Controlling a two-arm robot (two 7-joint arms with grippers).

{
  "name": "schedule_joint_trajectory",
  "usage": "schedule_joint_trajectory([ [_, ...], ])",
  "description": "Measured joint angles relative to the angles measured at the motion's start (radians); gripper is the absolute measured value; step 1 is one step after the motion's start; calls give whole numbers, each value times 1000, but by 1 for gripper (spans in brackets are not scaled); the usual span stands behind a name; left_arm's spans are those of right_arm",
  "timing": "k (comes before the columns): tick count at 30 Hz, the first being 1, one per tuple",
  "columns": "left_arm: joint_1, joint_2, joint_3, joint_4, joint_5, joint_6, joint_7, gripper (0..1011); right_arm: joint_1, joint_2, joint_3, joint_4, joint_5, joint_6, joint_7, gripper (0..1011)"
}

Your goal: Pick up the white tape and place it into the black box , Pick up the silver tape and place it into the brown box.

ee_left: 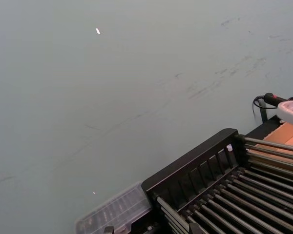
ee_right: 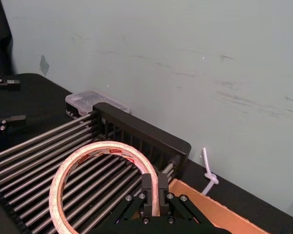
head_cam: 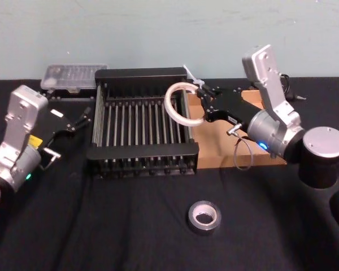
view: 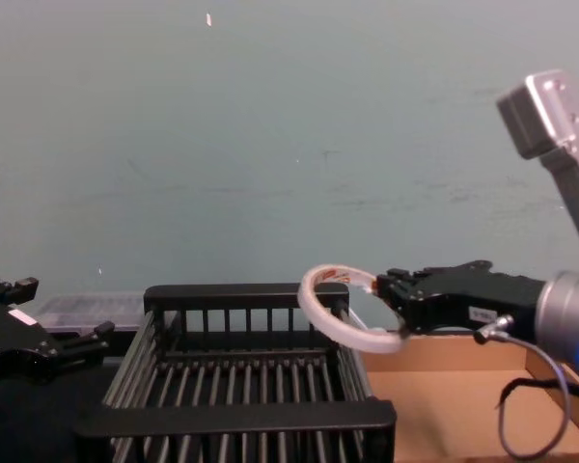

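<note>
My right gripper is shut on the rim of the white tape, a thin whitish ring with red print. It holds the ring tilted in the air above the right side of the black box, a slatted crate in the middle of the table. The fingers pinch the ring's near edge. The silver tape lies flat on the black cloth in front of the crate. The brown box sits right of the crate, under my right arm. My left gripper hovers open to the left of the crate.
A clear plastic case lies behind the crate's left corner. A white zip tie stands at the cardboard tray's back edge. A loose cable loop hangs from my right wrist over the tray. A pale wall closes the back.
</note>
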Motion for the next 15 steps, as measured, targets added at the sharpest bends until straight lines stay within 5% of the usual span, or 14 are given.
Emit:
schedule_joint_trajectory([
  [15,0,0,0,0,0,0,0,1001,84,-46,-35,95,-46,-3,24,77],
])
